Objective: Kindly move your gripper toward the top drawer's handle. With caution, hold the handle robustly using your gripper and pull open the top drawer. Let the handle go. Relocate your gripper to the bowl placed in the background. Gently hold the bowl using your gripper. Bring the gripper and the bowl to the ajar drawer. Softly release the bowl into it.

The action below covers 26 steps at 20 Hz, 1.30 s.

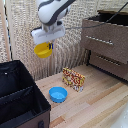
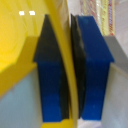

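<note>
The bowl (image 1: 43, 50), its rim clenched between the gripper (image 1: 47, 44) fingers (image 2: 92, 70), hangs high above the tabletop's back edge, well apart from the top drawer (image 1: 106, 34), which appears pulled open, leaving carry and release.

White bulky arm (image 1: 52, 11), rounded segments, dark grey band at joint. Tool (image 1: 45, 44) body white, boxy, flat-sided. Wrist view: two fingers (image 2: 92, 65) with blue pads, arrow-shaped tips, black inner faces. A black cable visible at exterior view's top right, no markings discernible, frames blurry.
</note>
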### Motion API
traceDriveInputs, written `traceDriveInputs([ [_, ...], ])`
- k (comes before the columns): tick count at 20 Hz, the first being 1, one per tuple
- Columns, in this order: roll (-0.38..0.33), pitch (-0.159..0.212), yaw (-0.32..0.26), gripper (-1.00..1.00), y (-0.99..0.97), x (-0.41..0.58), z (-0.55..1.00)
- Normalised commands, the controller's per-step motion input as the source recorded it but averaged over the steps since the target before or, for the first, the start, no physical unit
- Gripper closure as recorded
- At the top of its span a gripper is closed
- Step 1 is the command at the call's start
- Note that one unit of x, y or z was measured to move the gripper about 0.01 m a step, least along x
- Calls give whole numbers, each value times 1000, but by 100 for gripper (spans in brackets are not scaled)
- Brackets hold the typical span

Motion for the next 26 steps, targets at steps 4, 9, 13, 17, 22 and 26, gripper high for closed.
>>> traceDriveInputs([
  [4,17,77,-126,100,-411,-77,992],
  [9,62,100,-128,100,-719,0,937],
  [13,67,98,-112,100,-756,0,919],
  [17,65,104,-122,100,-738,-6,919],
  [22,76,83,-101,100,-783,-42,871],
  [26,46,47,-139,100,-745,-12,707],
])
